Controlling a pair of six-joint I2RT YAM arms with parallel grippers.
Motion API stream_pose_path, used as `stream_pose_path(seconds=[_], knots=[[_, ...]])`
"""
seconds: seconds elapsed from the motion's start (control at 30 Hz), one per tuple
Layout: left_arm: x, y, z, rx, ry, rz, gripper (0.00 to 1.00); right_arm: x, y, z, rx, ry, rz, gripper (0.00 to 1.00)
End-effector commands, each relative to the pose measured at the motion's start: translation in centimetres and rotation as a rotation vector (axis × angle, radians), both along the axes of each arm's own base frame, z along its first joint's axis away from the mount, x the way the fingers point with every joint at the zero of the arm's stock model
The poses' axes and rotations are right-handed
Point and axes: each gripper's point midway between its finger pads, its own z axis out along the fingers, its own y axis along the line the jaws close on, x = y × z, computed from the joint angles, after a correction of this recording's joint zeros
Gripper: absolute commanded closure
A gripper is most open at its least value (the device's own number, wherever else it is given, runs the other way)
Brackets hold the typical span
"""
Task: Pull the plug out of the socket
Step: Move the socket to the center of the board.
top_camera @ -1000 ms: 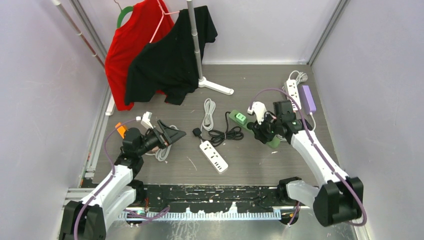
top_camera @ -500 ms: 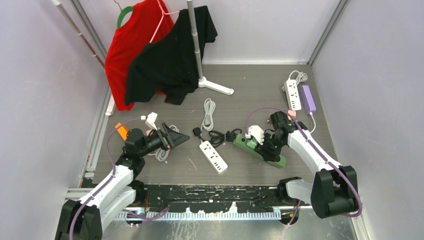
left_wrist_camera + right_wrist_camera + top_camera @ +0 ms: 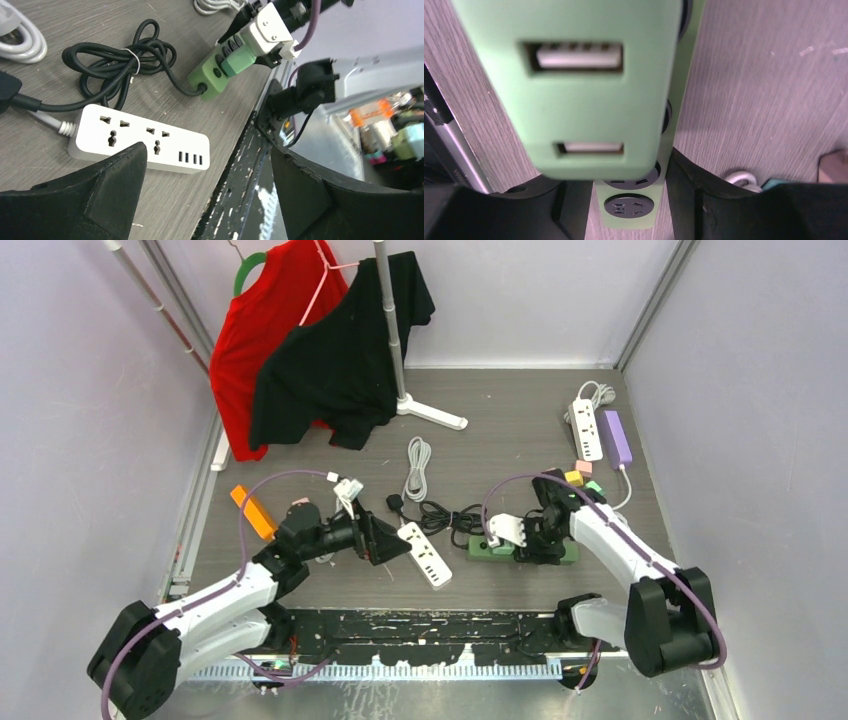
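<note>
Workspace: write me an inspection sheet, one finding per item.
Surface: grey table.
Job's things: green plug seated in green power strip, not yet pulled.
Clutter: white power strip, second white strip, purple strip, orange object.
Pincers: right pincer shut on the green power strip; left pincer open, empty, near the white power strip.
Cables: black cable coiled; white cable bundled.
Surroundings: clothes rack with red shirt and black shirt.

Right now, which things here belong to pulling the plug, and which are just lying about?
Job: green power strip, green plug, right gripper clamping the strip.
Lying about: white power strip, purple power strip, red shirt, black shirt, grey cable coil.
</note>
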Motion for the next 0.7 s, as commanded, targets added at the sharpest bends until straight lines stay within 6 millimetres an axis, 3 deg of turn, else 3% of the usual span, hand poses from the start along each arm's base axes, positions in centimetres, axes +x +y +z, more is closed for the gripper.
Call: stream_pose_path(seconds=[0.0, 0.2, 0.43, 0.67], knots=[[0.9, -1.2, 3.0, -0.011, -0.265, -0.009, 0.08, 0.5, 0.2, -1.4, -0.097, -0.002, 0.153, 0.83], [-0.1, -1.7, 2.7, 0.000, -0.319, -0.035, 0.08, 1.1, -1.2, -3.0, -0.202, 0.012, 0.159, 0.77], [-0.5, -1.7, 2.9, -0.009, -0.372, -0.033, 0.08, 0.7, 1.1, -0.6, -0.064, 0.019, 0.100, 0.39], [-0.9, -1.9, 3.9, -0.056, -0.383, -0.040, 0.06, -0.1, 2.7, 1.8, 0.043, 0.013, 0.064, 0.20]])
